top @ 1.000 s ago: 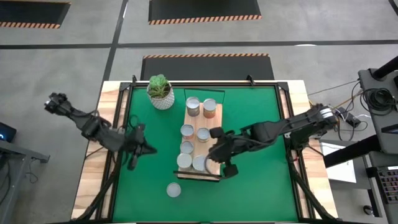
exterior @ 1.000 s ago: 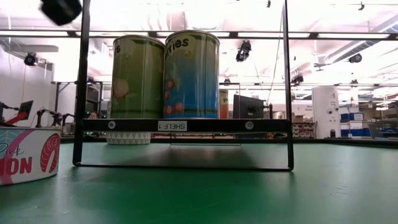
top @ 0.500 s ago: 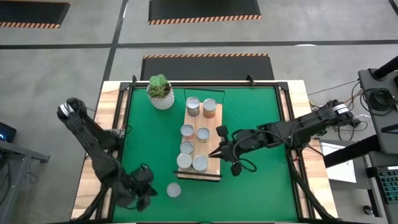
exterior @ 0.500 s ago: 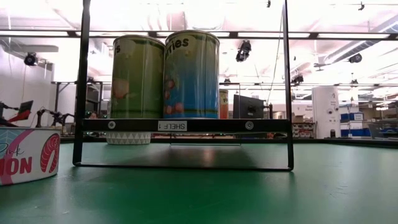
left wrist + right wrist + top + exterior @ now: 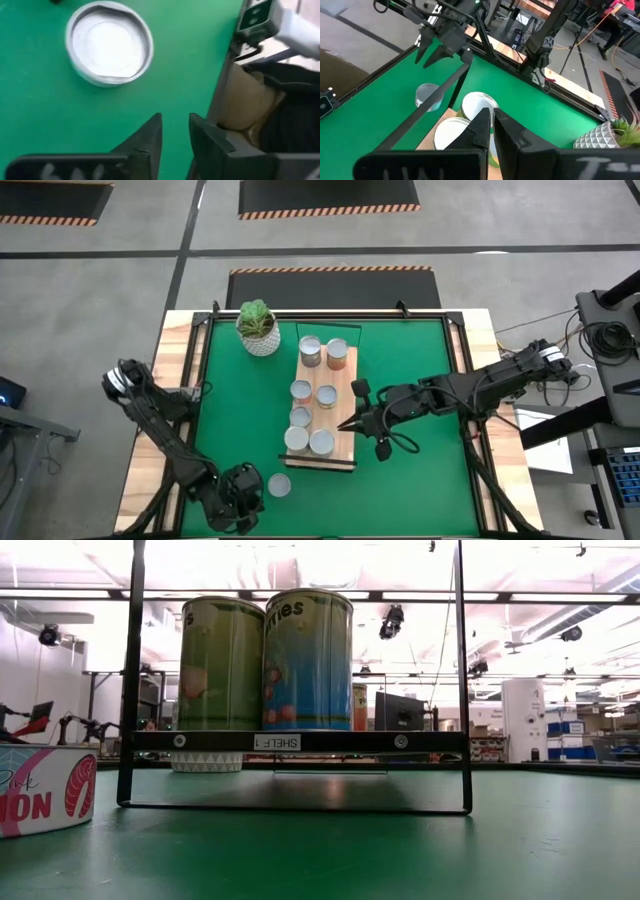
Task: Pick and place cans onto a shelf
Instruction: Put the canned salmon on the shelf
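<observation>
Green mat (image 5: 240, 410) with wooden shelf (image 5: 345, 400) at centre, seven cans (image 5: 310, 351) upright on it. Right gripper (image 5: 358, 423) clenched, empty, just beside shelf's right edge. Left gripper (image 5: 243, 483) near front edge, fingers (image 5: 148, 136) slightly parted, holding nothing, beside lone can (image 5: 279, 485) on mat

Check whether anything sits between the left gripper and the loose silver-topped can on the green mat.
Nothing visible does. The left gripper hangs just beside the lone silver-topped can, with only bare green mat between them.
</observation>
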### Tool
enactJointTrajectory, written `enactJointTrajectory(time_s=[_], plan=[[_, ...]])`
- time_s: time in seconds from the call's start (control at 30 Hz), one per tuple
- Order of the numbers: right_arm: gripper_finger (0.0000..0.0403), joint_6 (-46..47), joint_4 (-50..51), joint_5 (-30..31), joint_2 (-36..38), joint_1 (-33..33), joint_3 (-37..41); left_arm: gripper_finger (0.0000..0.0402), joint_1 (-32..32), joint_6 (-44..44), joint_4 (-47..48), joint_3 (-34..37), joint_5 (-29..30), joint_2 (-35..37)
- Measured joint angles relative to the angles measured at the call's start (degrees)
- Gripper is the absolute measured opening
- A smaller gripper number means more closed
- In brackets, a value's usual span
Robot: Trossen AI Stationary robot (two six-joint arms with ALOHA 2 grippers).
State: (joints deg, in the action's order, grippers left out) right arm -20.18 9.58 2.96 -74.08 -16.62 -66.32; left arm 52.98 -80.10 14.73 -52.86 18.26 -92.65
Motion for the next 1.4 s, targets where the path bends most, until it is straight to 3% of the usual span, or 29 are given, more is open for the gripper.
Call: enactJointTrajectory(time_s=[0.27,0.93,1.07,1.23,1.4], plan=[[0.0011,0.1,0.3,0.0,0.0,0.0,0.0,0.0122,-0.3,1.1,3.9,0.0,-0.4,-0.5],[0.0011,1.7,0.4,-0.1,0.0,0.0,0.0,0.0128,-1.8,2.8,8.3,-0.7,-0.6,0.2],[0.0011,1.7,0.4,-0.1,0.0,0.0,0.0,0.0161,-2.2,2.9,16.5,-4.0,-0.2,0.2],[0.0011,1.7,0.4,-0.1,0.0,0.0,0.0,0.0232,-2.4,3.3,26.2,-8.8,3.6,0.1],[0.0011,1.7,0.6,-0.1,0.0,0.0,0.0,0.0309,-2.5,4.2,28.2,-9.8,8.4,0.1]])
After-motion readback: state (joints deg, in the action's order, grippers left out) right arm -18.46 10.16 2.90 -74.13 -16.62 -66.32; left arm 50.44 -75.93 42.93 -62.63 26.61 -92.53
